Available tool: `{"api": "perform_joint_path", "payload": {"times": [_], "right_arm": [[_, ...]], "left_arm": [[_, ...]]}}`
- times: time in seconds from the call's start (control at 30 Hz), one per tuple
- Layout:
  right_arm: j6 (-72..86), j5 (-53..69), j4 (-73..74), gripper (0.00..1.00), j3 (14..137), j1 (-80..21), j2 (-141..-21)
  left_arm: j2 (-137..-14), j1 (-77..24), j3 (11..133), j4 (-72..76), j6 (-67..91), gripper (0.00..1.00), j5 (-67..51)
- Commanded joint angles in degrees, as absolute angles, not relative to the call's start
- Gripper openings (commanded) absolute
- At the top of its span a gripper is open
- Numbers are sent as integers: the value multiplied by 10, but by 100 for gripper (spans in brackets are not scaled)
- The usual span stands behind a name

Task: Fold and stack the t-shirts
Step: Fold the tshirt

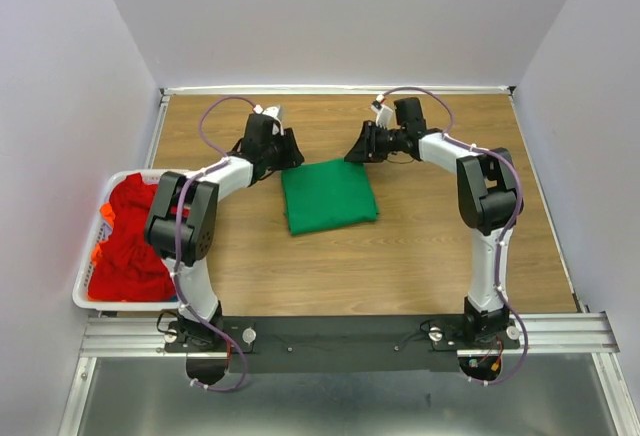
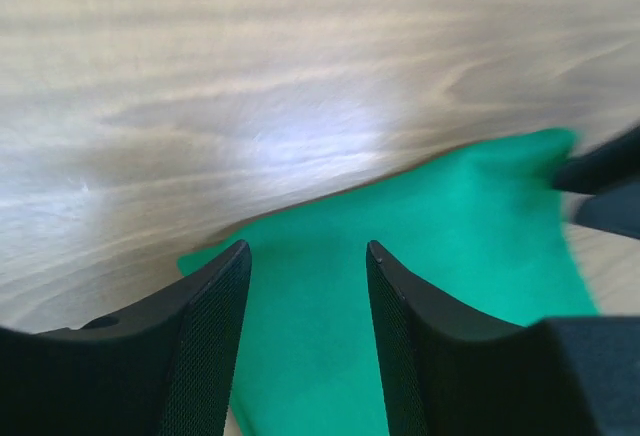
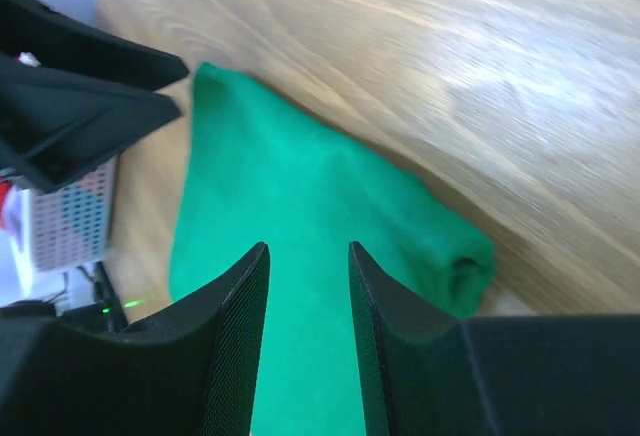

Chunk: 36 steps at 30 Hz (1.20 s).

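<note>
The folded green t-shirt lies mid-way across the worktop. The left end effector and right end effector hover over its far edge, jaws apart, holding nothing. A finger snagging the cloth could spoil the fold.

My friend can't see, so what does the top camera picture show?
A folded green shirt lies on the table, with the left tool and right tool near its far corners. Red shirts fill a white basket on the left.
</note>
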<state>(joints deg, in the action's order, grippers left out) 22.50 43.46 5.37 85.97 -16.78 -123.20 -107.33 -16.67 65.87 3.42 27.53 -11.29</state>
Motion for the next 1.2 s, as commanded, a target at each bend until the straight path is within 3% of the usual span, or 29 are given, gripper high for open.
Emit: {"api": "perform_joint_path", "payload": {"times": [0.0, 0.3, 0.5, 0.7, 0.9, 1.07, 1.17], "right_arm": [[250, 488, 23, 45, 884, -170, -1224], [279, 513, -20, 45, 913, -149, -1317], [291, 515, -24, 45, 928, -126, -1381], [293, 519, -24, 45, 913, -120, -1340], [300, 525, -33, 45, 812, -127, -1206], [311, 591, -57, 45, 722, -151, -1113], [314, 630, -71, 45, 682, -184, -1100]], "left_arm": [[-989, -162, 618, 104, 286, 58, -129], [-1066, -154, 592, 141, 314, 40, -142], [-1121, -124, 597, 140, 343, 35, -159], [-1086, -120, 607, 120, 325, 36, -146], [-1001, -128, 611, 65, 293, 61, -149], [-893, -163, 542, 38, 291, 62, -136], [-844, -201, 482, 30, 309, 58, -137]]}}
